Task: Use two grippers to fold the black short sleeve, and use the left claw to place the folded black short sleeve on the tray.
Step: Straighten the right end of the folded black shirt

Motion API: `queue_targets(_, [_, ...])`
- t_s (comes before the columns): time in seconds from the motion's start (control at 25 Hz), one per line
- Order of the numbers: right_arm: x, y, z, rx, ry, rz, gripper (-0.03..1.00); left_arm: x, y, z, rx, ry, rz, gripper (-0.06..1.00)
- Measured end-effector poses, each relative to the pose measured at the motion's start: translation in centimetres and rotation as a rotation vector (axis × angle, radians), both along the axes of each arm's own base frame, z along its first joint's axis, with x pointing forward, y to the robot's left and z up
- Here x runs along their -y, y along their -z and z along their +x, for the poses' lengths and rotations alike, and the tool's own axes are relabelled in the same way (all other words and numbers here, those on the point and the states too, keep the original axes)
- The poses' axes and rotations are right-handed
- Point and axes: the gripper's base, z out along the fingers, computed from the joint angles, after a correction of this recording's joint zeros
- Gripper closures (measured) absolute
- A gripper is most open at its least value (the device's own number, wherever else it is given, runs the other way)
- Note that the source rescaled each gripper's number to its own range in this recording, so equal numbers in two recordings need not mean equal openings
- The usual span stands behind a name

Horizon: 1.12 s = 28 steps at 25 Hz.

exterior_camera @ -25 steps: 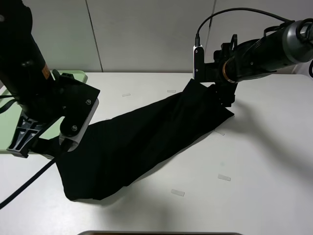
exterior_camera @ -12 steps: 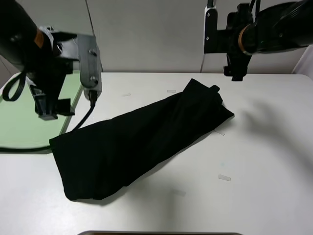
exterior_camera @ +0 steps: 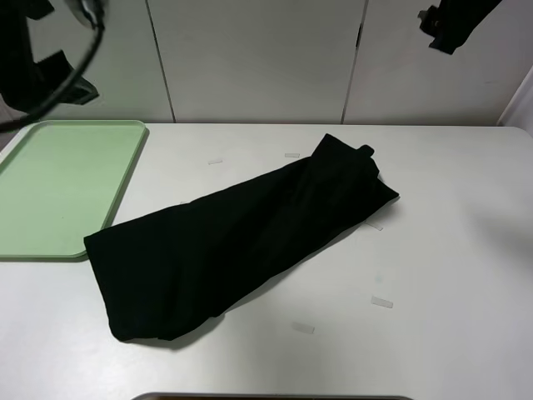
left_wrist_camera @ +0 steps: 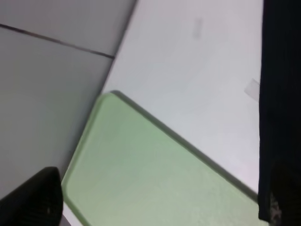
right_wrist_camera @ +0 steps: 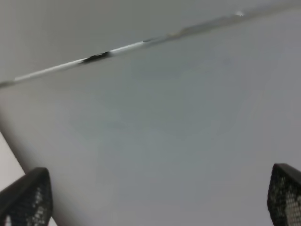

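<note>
Cloth first: the black short sleeve [exterior_camera: 241, 242] lies on the white bench [exterior_camera: 450, 275] as one long, soft band, already doubled over itself, matte and plain with rounded folded edges. Its long axis runs on a diagonal. The broader end sits near me on the left, just beside the near corner of the tray [exterior_camera: 58, 192]; I can't tell whether it touches the rim. The narrower, slightly bunched end points away to the right.

The tray is flat pale green plastic with rounded corners and a low lip, and it is bare. A few small tape slips [exterior_camera: 381, 302] dot the bench around the shirt.

Both arms hang high and well apart from the fabric. The left claw [left_wrist_camera: 160, 205] is released: its wrist view shows dark fingers at the frame's edges with only tray and bench between them. It hovers above the tray's far side, so the shirt's broad end lies toward me and to the right of it. The right claw [right_wrist_camera: 153, 200] is released too, mesh-textured fingertips spread wide against pale wall panels [exterior_camera: 250, 58], gripping nothing.

My read is that the band wants one more fold across its length. The left arm is nearer the broad end and the right arm nearer the far narrow end, so each would drop onto its own end.
</note>
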Motion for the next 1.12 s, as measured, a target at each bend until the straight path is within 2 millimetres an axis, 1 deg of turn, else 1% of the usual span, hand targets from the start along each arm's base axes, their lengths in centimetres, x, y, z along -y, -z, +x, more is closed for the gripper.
queue_targets(0.16, [0.7,-2.1,-1.8,0.039,0.025,0.109,-0.03,-1.1,-2.1,-2.9,0.016,-0.016,-0.201,0.10])
queue_targets(0.36, [1.0,-4.6,-4.2,0.104,0.018,0.175,-0.03,-2.7,-4.7,-7.6,0.030,0.027,-0.468,0.10])
queue_targets(0.4, [1.0,-5.4,-5.0,0.126,0.008,0.188,-0.03,-3.3,-5.4,-8.9,0.048,0.043,-0.521,0.10])
queue_targets(0.48, [0.9,-6.4,-6.2,0.162,-0.013,0.207,-0.03,-4.4,-6.2,-10.8,0.089,0.063,-0.582,0.10])
queue_targets(0.52, [0.9,-7.0,-6.9,0.180,-0.028,0.216,-0.03,-5.3,-6.7,-12.2,0.126,0.075,-0.617,0.10])
queue_targets(0.64, [0.9,-8.3,-8.6,0.226,-0.059,0.240,-0.03,-7.5,-7.6,-15.3,0.217,0.102,-0.687,0.10])
queue_targets(0.8, [1.0,-9.7,-10.6,0.273,-0.090,0.271,-0.03,-10.1,-7.8,-18.9,0.286,0.106,-0.781,0.10])
queue_targets(0.84, [1.1,-9.9,-11.0,0.282,-0.093,0.277,-0.03,-10.1,-7.8,-18.9,0.286,0.106,-0.781,0.10])
queue_targets(1.0, [2.1,-11.0,-12.9,0.319,-0.080,0.315,-0.03,-12.0,-7.1,-21.7,0.260,0.061,-0.873,0.10])
queue_targets(1.12, [3.1,-11.7,-14.4,0.338,-0.058,0.370,-0.03,-13.1,-6.1,-23.1,0.229,0.039,-0.867,0.10])
